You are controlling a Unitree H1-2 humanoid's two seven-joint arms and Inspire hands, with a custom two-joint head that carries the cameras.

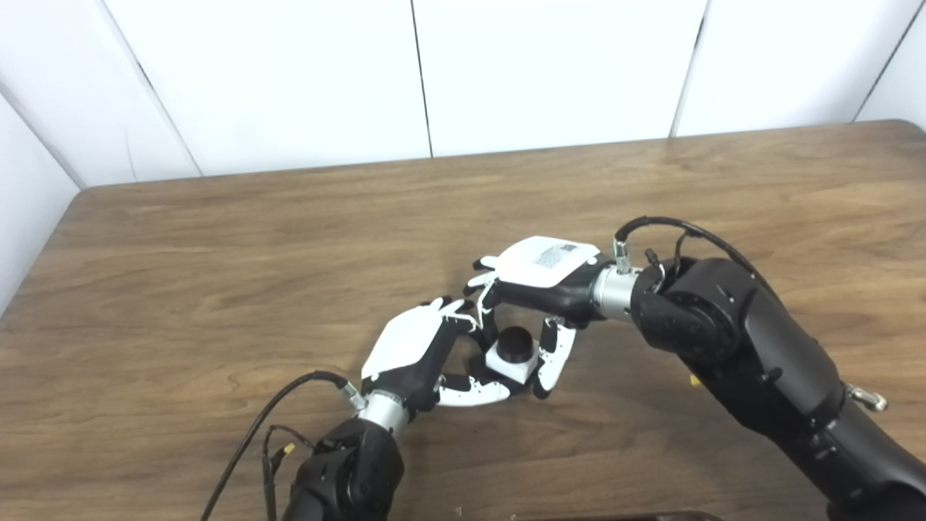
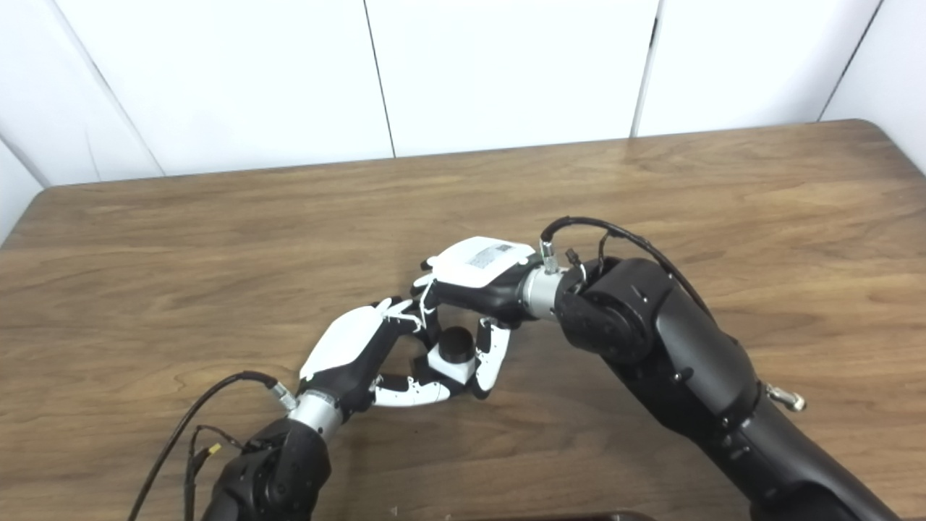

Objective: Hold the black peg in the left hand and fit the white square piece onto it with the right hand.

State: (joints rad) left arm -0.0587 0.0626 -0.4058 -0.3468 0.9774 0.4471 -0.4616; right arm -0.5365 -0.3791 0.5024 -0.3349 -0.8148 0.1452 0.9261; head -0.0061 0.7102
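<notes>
Left hand (image 1: 416,347): low over the wooden table (image 1: 217,253), fingers curled round the peg assembly, thumb lying under it.
Black peg (image 1: 515,343): rounded top poked up through the white square piece (image 1: 511,364), between both hands.
Right hand (image 1: 539,278): fingers curved down, tips touching the white piece's far and right sides.
Left eye view: yellow speck beside the right arm.
Right eye view: same grasp; exact contact under the piece couldn't be told.
</notes>
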